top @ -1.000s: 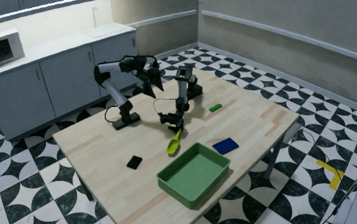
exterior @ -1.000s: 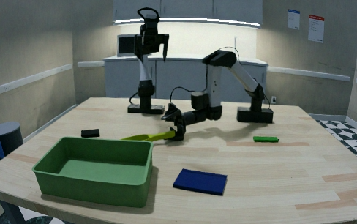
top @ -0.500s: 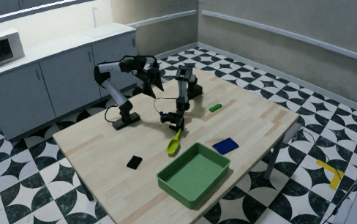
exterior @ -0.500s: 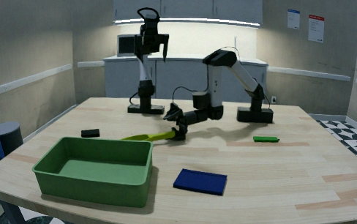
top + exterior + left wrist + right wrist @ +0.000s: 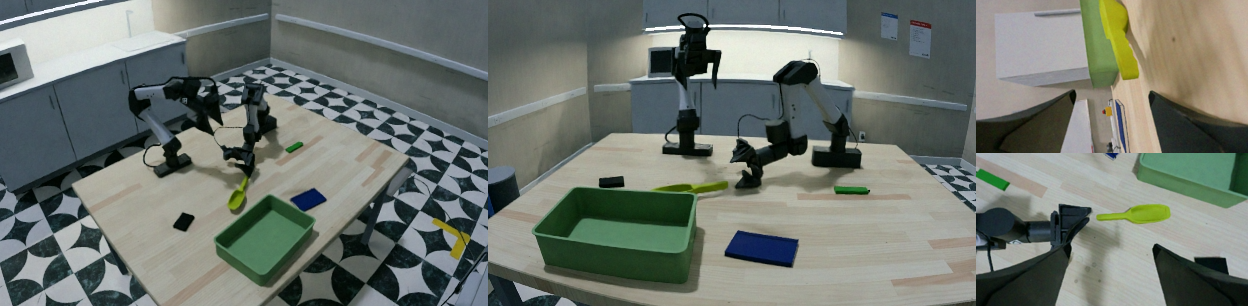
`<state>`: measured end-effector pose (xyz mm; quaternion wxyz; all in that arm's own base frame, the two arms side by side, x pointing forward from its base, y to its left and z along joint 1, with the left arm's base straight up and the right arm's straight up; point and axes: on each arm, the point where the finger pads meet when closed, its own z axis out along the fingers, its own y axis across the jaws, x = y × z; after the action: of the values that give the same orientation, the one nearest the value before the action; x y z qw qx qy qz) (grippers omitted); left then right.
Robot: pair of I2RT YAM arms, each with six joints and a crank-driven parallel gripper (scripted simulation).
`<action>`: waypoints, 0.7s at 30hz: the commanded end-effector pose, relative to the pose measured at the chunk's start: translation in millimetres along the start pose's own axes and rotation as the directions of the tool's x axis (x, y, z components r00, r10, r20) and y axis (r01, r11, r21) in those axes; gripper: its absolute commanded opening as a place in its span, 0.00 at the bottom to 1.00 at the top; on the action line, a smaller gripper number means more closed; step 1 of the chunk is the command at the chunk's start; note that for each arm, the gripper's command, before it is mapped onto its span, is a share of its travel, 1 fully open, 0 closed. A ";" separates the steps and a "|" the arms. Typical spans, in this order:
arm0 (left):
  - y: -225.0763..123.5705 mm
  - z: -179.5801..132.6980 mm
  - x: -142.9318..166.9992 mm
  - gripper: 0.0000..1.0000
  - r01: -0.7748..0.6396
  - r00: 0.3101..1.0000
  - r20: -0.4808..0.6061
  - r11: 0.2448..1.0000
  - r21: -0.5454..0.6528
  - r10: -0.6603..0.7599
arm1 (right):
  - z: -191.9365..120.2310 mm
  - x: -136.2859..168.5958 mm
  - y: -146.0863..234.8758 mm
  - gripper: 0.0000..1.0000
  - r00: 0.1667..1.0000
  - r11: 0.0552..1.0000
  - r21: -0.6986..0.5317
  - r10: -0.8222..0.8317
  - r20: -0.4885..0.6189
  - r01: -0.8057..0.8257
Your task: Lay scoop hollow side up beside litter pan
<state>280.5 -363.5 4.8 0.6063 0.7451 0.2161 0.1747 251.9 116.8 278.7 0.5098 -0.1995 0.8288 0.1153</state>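
Observation:
The yellow-green scoop [image 5: 236, 200] [image 5: 692, 188] [image 5: 1124, 54] [image 5: 1147, 214] lies on the table, hollow side up, with a gap to the green litter pan [image 5: 240, 265] [image 5: 613, 262] [image 5: 1097, 51] [image 5: 1188, 188]. Its bowl is towards the pan's side and its handle points to my left gripper [image 5: 734, 174] [image 5: 1113, 92] [image 5: 1089, 214]. A shadow shows beneath the handle; whether its end touches the table I cannot tell. My left gripper is open and empty, low over the table, just off the handle's end. My right gripper [image 5: 217, 128] [image 5: 1112, 244] is open and empty, high above the table. The pan stands upright.
A flat dark blue thing [image 5: 308, 199] [image 5: 762, 248] lies beside the pan. A small black block [image 5: 184, 221] [image 5: 611, 181] [image 5: 1212, 264] lies on the other side of the scoop. A green block [image 5: 294, 147] [image 5: 851, 190] [image 5: 992, 179] lies farther off, beyond the left gripper.

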 end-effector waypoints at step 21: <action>13.2 87.5 -24.1 0.93 0.696 0.718 -0.152 0.697 0.172 -0.680 | -5.5 8.1 8.7 1.00 1.000 0.999 -0.040 -0.020 -0.023 0.019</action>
<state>296.4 -446.4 10.2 0.6012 0.6800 0.4194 -0.0123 250.9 117.6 278.8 0.5094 -0.2023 0.8281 0.1176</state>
